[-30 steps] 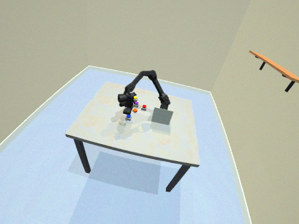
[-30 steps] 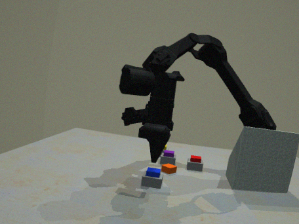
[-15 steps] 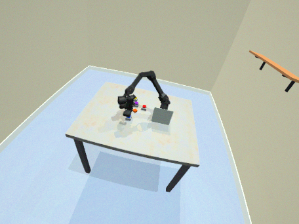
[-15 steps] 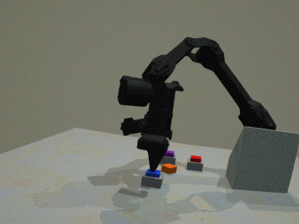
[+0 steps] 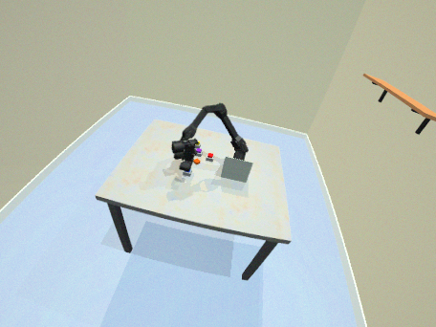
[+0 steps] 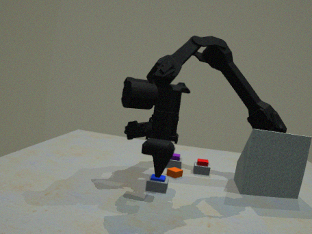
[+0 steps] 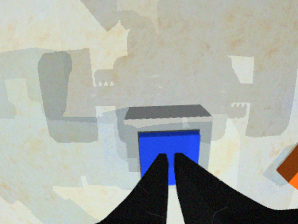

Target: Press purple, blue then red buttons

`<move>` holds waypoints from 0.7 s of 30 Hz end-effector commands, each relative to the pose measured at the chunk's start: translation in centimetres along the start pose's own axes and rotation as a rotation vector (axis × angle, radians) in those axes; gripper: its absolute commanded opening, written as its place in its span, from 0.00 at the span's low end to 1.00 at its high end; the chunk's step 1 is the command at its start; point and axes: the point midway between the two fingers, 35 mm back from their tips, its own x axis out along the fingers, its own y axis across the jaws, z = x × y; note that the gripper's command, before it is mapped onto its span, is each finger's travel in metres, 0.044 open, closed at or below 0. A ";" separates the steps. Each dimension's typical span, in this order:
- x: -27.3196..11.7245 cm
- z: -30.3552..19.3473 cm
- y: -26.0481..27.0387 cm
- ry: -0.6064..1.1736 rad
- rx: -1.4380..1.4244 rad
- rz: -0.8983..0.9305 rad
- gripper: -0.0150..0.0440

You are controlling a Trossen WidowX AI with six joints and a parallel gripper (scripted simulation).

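Exterior view, from left to right: I have the gripper (image 6: 159, 172) with its fingers drawn together on nothing, tip touching the blue button (image 6: 158, 178), then the orange block (image 6: 174, 172) just beside it, the purple button (image 6: 175, 157) behind, and the red button (image 6: 202, 162) further right on the surface (image 6: 61, 191). I judge the blue press is in hand, so I want to drive straight down on its centre until it bottoms out. After that I would lift vertically, with no sideways drift toward the orange block.

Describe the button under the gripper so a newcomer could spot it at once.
Start at the grey base box on the table, then look toward the near-side cluster. The blue button sits nearest the viewer on a grey housing, with the shut gripper on it; its neighbours are orange, purple and red.
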 end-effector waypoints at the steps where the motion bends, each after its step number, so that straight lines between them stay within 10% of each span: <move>1: 0.1 -0.1 0.0 0.002 -0.009 -0.003 0.29; 21: -9.6 -0.1 0.1 0.003 -0.010 0.001 0.29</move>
